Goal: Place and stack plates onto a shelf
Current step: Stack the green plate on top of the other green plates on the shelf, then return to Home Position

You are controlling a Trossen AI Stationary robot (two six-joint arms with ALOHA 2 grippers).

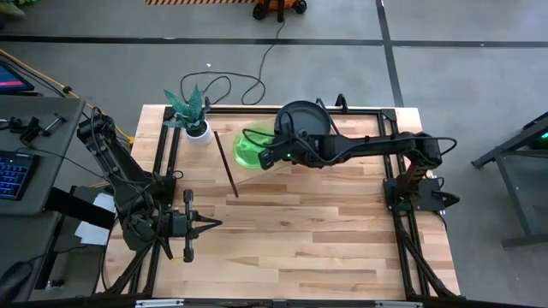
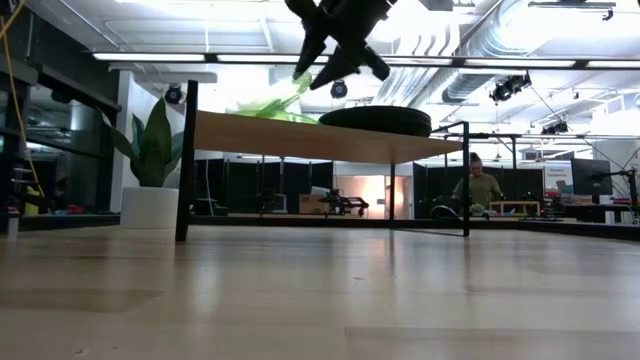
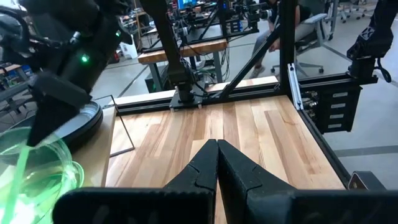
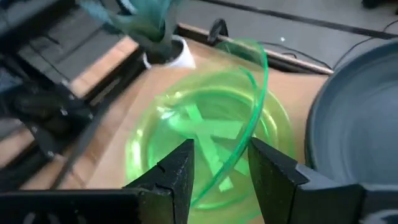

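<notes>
Beside the dark plate (image 1: pixel 301 117) on the shelf (image 2: pixel 330 136), right pincer (image 4: pixel 221 163) letting go of a green plate (image 4: pixel 205 134).

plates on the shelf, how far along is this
Done: a dark plate lies flat on the shelf. In hand: the right pincer is letting go of a tilted green plate, over another green plate. Left: letting it settle flat. The left pincer, shut, waits over the table.

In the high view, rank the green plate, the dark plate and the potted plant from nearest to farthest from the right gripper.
From the right gripper:
1. Green plate, at the fingertips, over the shelf.
2. Dark plate, just behind the gripper, toward the table's far edge.
3. Potted plant, beyond the shelf's left end.
</notes>
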